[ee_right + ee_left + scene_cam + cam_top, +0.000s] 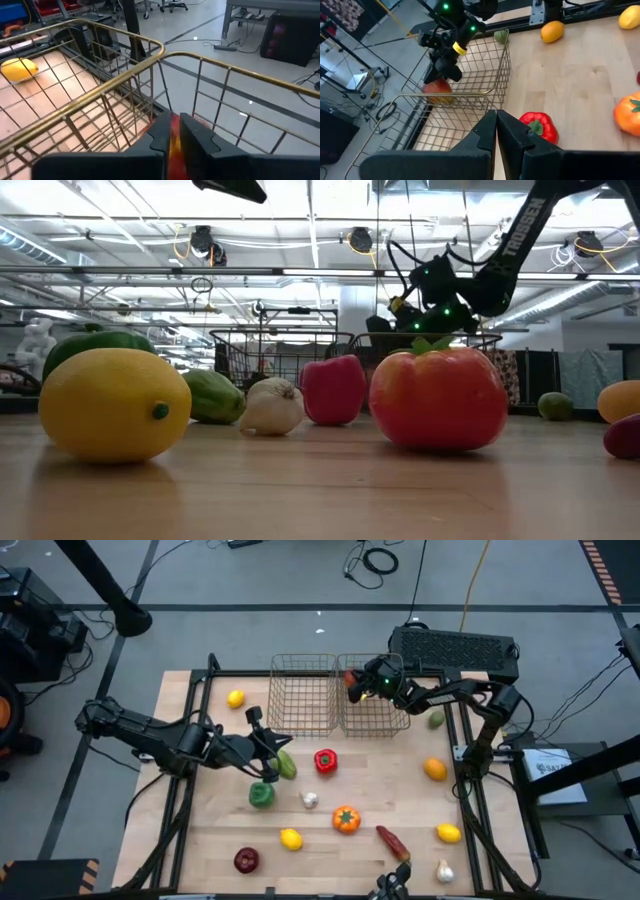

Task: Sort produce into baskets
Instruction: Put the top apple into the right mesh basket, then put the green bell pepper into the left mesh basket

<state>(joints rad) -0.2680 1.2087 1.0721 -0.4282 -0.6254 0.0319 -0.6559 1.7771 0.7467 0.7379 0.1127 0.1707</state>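
Two wire baskets stand side by side at the table's far middle, the left one [303, 692] and the right one [378, 705]. My right gripper [356, 685] reaches into the right basket's far left corner, opening at a red-and-yellow apple [437, 91]. My left gripper [280, 740] is shut on nothing and hovers over the table's left middle, above a light green pepper [287, 764]. Loose on the board lie a red pepper [325, 761], a dark green pepper [262, 794], garlic [310, 800], lemons [291, 838] and a chilli [392, 840]. My right gripper has a narrow gap between its two fingers, and a strip of red-and-yellow skin [175, 142] shows between them. The fingers slant down from the table's right side onto the apple's upper part [440, 83]. The apple sits below the basket's rim; whether it rests on the basket's floor, I cannot tell.
A black box [455, 648] stands behind the right basket. More produce lies about: a lemon [236, 698] at the far left, an orange [435, 769] and a lemon [448, 832] at the right, a dark red apple [246, 859] near the front. Black frame rails [470, 790] border the board.
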